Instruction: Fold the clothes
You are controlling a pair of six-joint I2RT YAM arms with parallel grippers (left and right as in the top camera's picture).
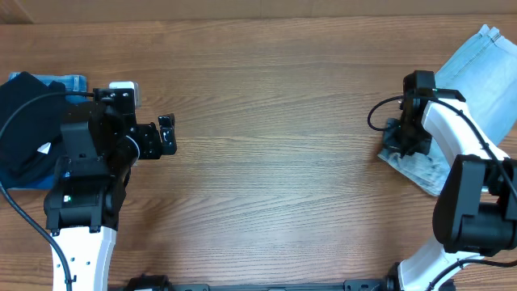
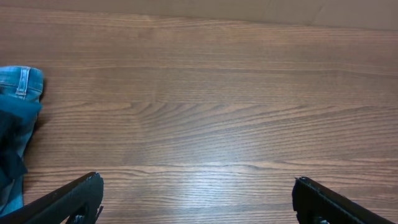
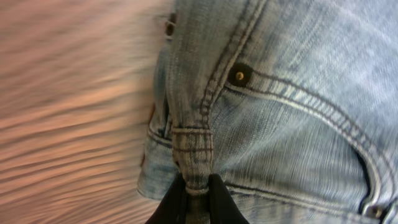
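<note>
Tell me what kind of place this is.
Probably a robot lab workstation: a wood-grain table, the right gripper pinching pale denim shorts, and the left gripper open near a black garment.

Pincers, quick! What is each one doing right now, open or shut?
Left pincer: open, holding nothing, over the brown wooden table.
Right pincer: closed, pinching the pale light-blue denim shorts at a belt loop.

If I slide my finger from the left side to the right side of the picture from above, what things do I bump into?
black garment → left gripper → wooden table → right gripper → pale blue denim shorts
</note>
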